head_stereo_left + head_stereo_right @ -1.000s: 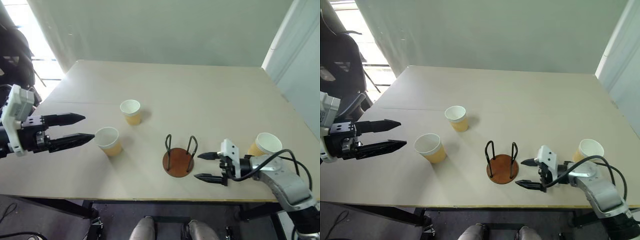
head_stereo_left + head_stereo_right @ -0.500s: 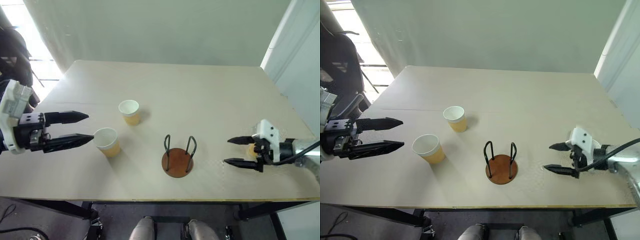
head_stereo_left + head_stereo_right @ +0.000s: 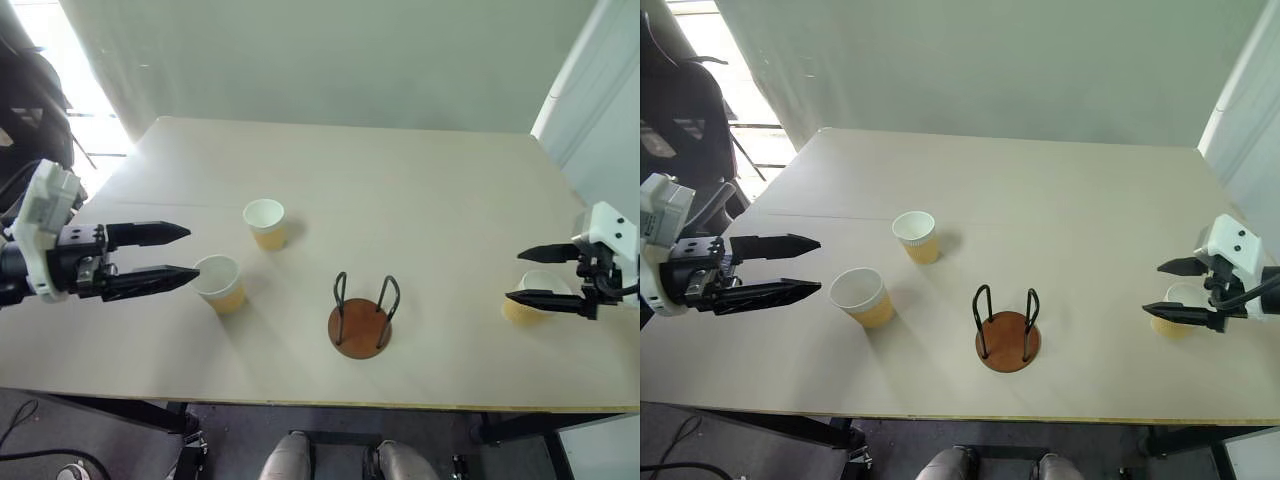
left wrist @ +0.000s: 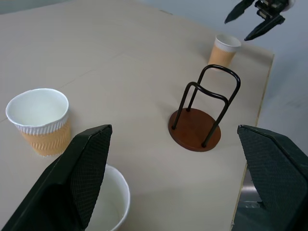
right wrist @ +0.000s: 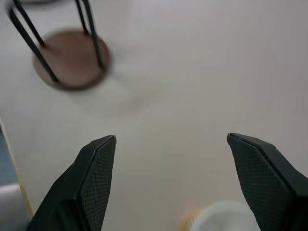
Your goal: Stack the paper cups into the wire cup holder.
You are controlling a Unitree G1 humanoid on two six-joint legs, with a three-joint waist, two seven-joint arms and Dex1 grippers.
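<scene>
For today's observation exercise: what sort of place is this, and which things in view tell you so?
Probably an office or lab room used as a test space: a plain light table against a bare wall, a dark office chair by a bright window, and only three paper cups and a wire cup holder set out.

Right-edge paper cup (image 3: 520, 308) partly hidden behind right gripper (image 3: 513, 275) lower finger. Same cup blurred, cut by frame edge in right wrist view. Near-left cup (image 4: 109, 208) cropped in left wrist view. Table (image 3: 400, 200) near-right corner cut off.
</scene>
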